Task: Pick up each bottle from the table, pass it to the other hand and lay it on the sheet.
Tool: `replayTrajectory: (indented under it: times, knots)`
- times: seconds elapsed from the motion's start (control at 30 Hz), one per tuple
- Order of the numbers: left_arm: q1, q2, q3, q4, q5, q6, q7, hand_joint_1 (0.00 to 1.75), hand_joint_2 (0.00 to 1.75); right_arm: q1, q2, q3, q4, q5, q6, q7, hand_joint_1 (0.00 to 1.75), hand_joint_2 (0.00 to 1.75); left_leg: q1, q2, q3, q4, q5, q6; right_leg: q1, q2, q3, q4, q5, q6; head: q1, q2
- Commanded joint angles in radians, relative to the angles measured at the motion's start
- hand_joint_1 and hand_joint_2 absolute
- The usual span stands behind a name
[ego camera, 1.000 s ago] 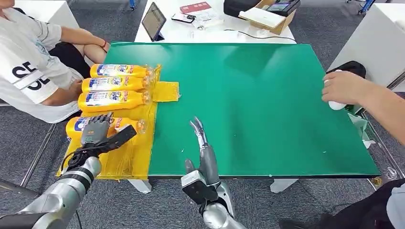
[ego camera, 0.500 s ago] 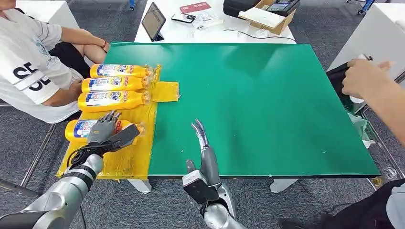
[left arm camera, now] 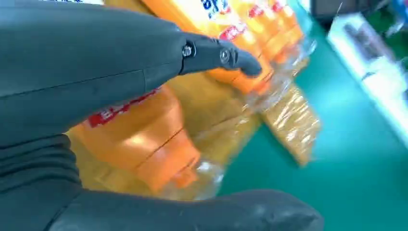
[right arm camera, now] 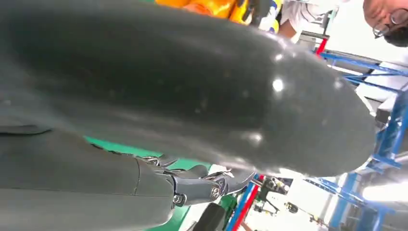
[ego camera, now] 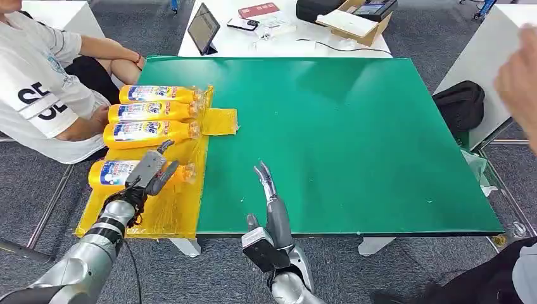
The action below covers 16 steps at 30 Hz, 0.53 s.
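Four glossy orange-yellow plastic bottles with blue-and-white labels are lying on their sides on the crinkly yellow sheet at the left of the frame; three are sitting in a tight row toward the upper left, and the fourth bottle is lying apart, lower down. The left hand is hovering over that bottle with fingers spread, grasping nothing; the right hand is poised flat and released above the smooth green table at lower centre.

4 bottles lie on the sheet (left hand above).
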Motion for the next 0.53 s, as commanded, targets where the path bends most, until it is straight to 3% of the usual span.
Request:
replayTrajectory:
  times: [0.03, 0.07, 0.1, 0.2, 0.23, 0.43, 0.53]
  knots:
    - [0.127, -0.122, 0.084, -0.352, 0.298, 0.320, -0.136, 0.00, 0.00, -0.046, -0.025, 0.004, 0.108, 0.000, 0.008, 0.008, 0.00, 0.00, 0.001, -0.001, 0.001, -0.001, 0.000, -0.001, 0.001, -0.001, 0.001, -0.001, -0.001, -0.001, 0.000, 0.000]
    - [0.161, -0.137, 0.060, -0.443, 0.333, 0.379, -0.136, 0.00, 0.00, -0.050, -0.023, 0.008, 0.117, -0.002, 0.006, 0.008, 0.00, 0.00, 0.001, -0.002, 0.001, 0.000, -0.001, -0.001, 0.001, -0.001, 0.002, -0.001, -0.001, -0.002, 0.000, 0.000]
    - [0.253, -0.158, 0.003, -0.678, 0.466, 0.451, -0.136, 0.00, 0.00, -0.052, -0.023, 0.016, 0.127, -0.006, -0.003, 0.005, 0.00, 0.00, 0.001, -0.002, 0.000, 0.000, -0.001, 0.000, 0.001, -0.002, 0.000, -0.001, -0.001, -0.001, 0.000, 0.000]
    - [0.399, -0.185, -0.142, -0.863, 0.504, 0.491, -0.136, 0.00, 0.00, -0.039, -0.028, 0.012, 0.121, -0.022, -0.033, -0.002, 0.00, 0.00, 0.001, 0.001, -0.001, 0.000, -0.002, 0.000, 0.001, 0.001, 0.000, -0.001, -0.002, -0.001, 0.000, 0.000]
    - [0.439, -0.193, -0.195, -0.888, 0.499, 0.500, -0.136, 0.00, 1.75, -0.033, -0.026, 0.005, 0.107, -0.031, -0.044, -0.009, 0.00, 0.00, 0.001, 0.001, 0.000, 0.001, -0.003, 0.000, 0.001, 0.001, 0.001, -0.001, -0.002, -0.001, 0.000, 0.000]
    - [0.486, -0.207, -0.247, -0.904, 0.520, 0.526, -0.136, 0.00, 1.75, -0.021, -0.031, 0.001, 0.082, -0.035, -0.053, -0.010, 0.00, 0.00, 0.000, 0.000, -0.003, 0.001, -0.003, 0.000, -0.001, 0.000, -0.001, -0.002, -0.002, -0.001, 0.001, 0.000]
    - [0.608, -0.240, -0.321, -0.870, 0.576, 0.511, -0.136, 0.00, 1.75, 0.038, -0.030, -0.046, 0.014, -0.066, -0.124, -0.034, 0.00, 0.00, -0.001, 0.000, -0.003, -0.001, -0.002, 0.000, -0.001, 0.001, -0.003, -0.003, -0.001, -0.001, 0.000, 0.000]
